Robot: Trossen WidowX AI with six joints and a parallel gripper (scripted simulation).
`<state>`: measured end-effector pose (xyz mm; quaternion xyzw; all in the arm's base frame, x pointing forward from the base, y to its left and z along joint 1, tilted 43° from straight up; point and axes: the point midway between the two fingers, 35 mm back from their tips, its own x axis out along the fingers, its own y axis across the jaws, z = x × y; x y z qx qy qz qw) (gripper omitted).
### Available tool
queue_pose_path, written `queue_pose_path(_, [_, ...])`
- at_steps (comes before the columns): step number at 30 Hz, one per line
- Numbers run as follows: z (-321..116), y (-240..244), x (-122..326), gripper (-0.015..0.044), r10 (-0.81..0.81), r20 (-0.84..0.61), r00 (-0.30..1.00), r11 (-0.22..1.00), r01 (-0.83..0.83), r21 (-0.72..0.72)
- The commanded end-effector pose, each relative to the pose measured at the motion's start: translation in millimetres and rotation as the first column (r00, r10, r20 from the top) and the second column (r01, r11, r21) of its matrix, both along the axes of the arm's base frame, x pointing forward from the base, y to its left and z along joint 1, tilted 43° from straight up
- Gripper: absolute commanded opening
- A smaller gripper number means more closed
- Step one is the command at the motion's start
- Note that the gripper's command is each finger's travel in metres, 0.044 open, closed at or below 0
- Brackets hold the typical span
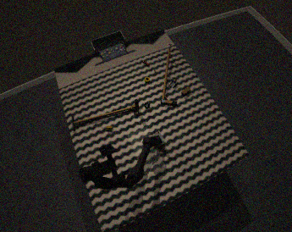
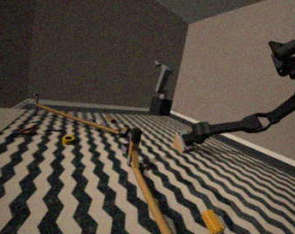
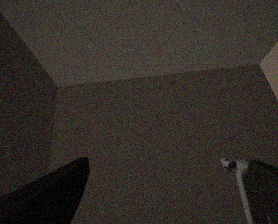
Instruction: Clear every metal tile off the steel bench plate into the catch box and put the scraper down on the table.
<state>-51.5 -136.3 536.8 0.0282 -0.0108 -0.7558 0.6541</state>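
My gripper [image 1: 157,140] [image 2: 184,143] [image 3: 165,200] is open and empty, raised high over the zigzag-patterned table [image 1: 211,135] [image 2: 42,188]; in the wrist view it faces bare walls. Two long wooden-handled tools lie on the table. One tool [image 1: 105,115] [image 2: 146,192] has a dark head and lies to the gripper's far left. The other tool [image 1: 166,76] [image 2: 78,119] points towards the far end. I cannot tell which is the scraper. A dark open box [image 1: 110,46] stands at the far end. In this dim light I cannot make out the steel plate or the tiles.
A yellow tape ring [image 1: 147,79] [image 2: 68,139], a yellow block [image 1: 108,128] [image 2: 213,221], a tan block [image 1: 185,91] and small dark rings [image 1: 147,105] lie scattered. A grey stand on a dark base [image 2: 162,94] [image 3: 235,170] rises beyond the table. Dark floor surrounds the table.
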Motion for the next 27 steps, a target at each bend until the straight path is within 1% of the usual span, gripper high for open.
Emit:
queue_pose_path(1, [-3, -1, 3, 0.0440, 0.067, 0.005, 0.998, 0.998, -0.067, -0.003])
queue_pose_path(14, [-7, -4, 13, 0.0440, 0.240, 0.034, 0.970, 0.971, -0.240, -0.017])
queue_pose_path(27, [-12, -8, 23, 0.0440, 0.405, 0.063, 0.912, 0.914, -0.404, -0.031])
